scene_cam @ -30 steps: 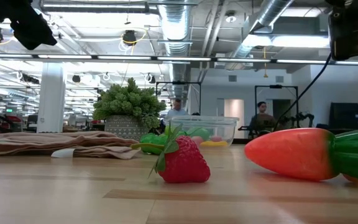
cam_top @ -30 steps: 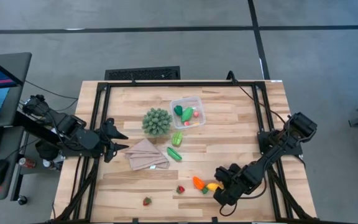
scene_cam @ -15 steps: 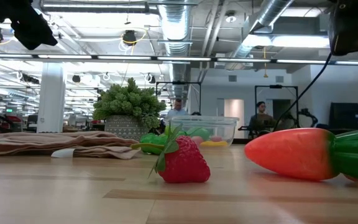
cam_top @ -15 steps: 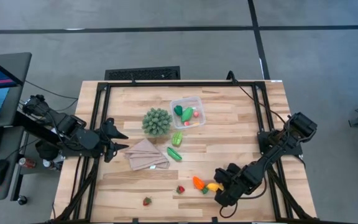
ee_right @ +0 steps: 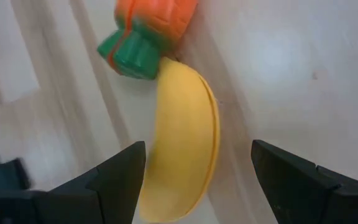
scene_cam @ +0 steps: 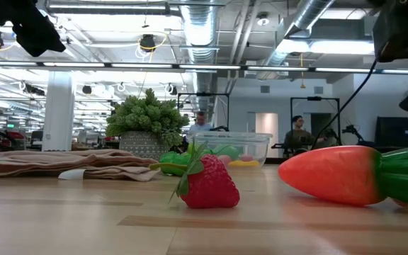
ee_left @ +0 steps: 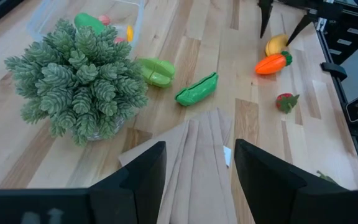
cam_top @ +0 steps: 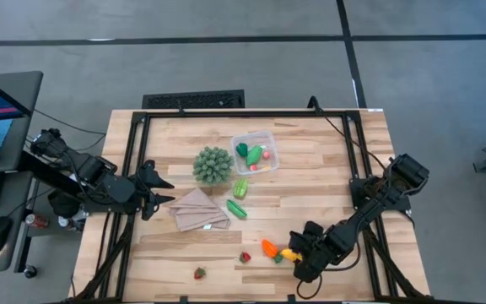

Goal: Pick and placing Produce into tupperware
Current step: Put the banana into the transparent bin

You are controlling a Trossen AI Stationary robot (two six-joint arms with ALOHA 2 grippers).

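Two strawberries, one carrot, one banana, two pods.

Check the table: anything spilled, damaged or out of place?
Nothing spilled or damaged. The tan folded cloth and spiky green ball sit among the toys but look undisturbed. Several toys lie outside the clear plastic container. The right tool is open over the yellow banana, which touches the orange carrot.
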